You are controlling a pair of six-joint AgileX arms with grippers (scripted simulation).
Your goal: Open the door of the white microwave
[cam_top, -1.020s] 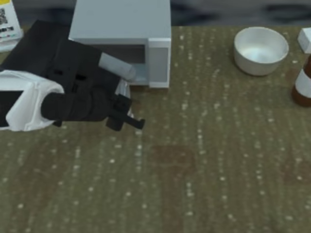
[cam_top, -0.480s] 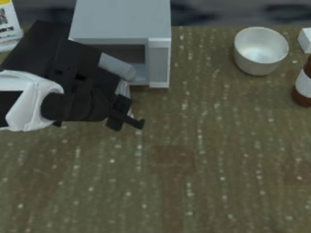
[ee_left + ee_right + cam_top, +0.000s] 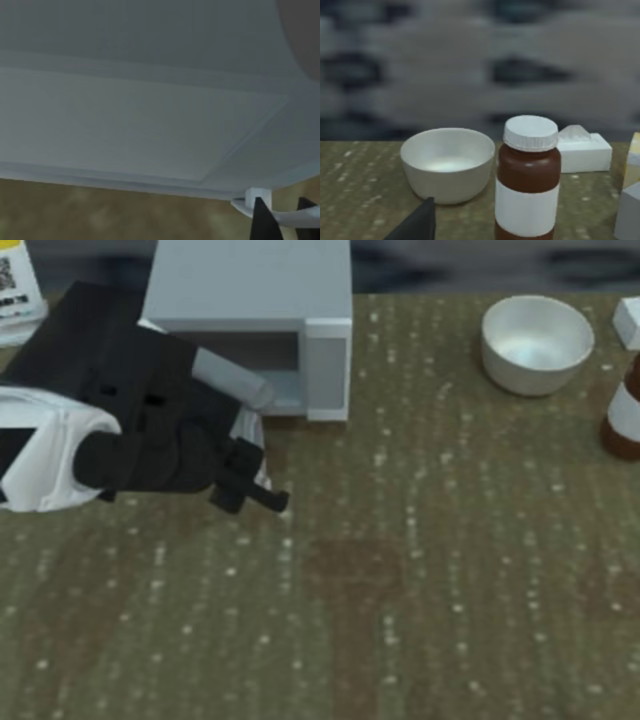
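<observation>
The white microwave [image 3: 250, 285] stands at the back of the table, left of centre, with its cavity showing beside the grey control panel [image 3: 328, 365]. Its door [image 3: 252, 426] is swung partly out toward the table's left front and is mostly hidden under my left arm. My left gripper [image 3: 255, 485] is shut on the door's handle [image 3: 260, 196] at the free edge. The door's grey window [image 3: 125, 125] fills the left wrist view, with my left gripper [image 3: 282, 212] at its lower edge. My right gripper [image 3: 417, 225] is out of the top view, at the table's right.
A white bowl [image 3: 537, 343] sits at the back right, with a brown bottle [image 3: 622, 415] with a white cap and a white box [image 3: 628, 320] at the right edge. A card [image 3: 18, 285] stands at the back left. Bare table lies in front.
My left gripper has moved a little to the left and toward the front edge, drawing the door farther from the microwave's front.
</observation>
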